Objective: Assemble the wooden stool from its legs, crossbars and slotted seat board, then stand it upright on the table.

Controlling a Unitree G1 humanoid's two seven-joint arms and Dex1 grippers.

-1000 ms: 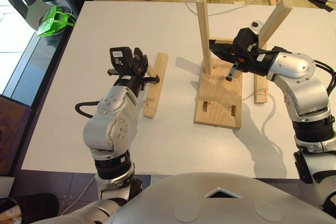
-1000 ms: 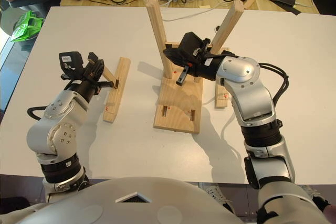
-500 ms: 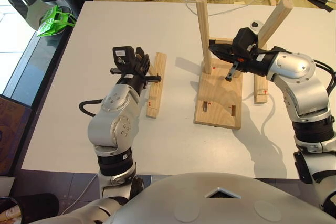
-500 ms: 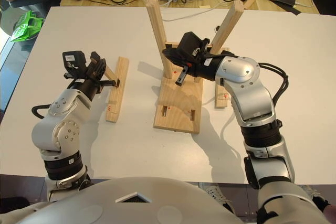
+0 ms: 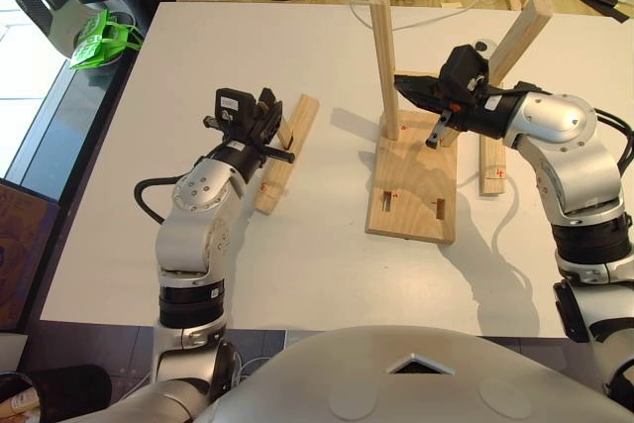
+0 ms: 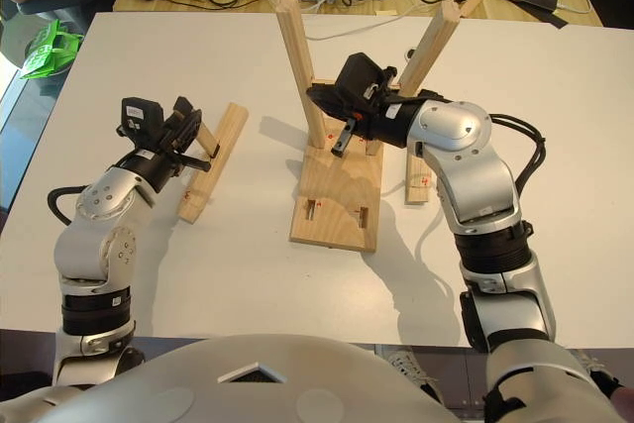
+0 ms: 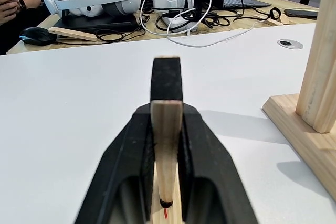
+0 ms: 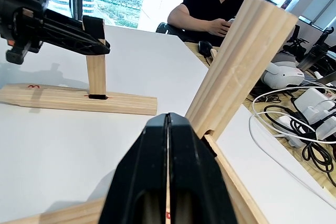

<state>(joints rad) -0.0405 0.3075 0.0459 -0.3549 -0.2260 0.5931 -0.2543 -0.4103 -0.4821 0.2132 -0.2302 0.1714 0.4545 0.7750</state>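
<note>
Your left gripper (image 5: 280,153) has swung the flat pale leg (image 5: 300,121) aslant on the white table (image 5: 149,96), fingers clamped on the thin crossbar (image 7: 166,145) slotted into it; your right gripper (image 5: 401,82), fingers pressed together, sits beside the square upright leg (image 5: 384,56) on the seat board (image 5: 416,195).

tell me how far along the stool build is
Done: an upright leg and a tilted leg stand on the seat board. In hand: the left gripper is shut on a crossbar plugged into a third leg lying on the table; the right gripper is shut beside the upright leg. Left: the board's two near slots are empty, a fourth leg lies right of it, and nothing is turned over yet.
</note>
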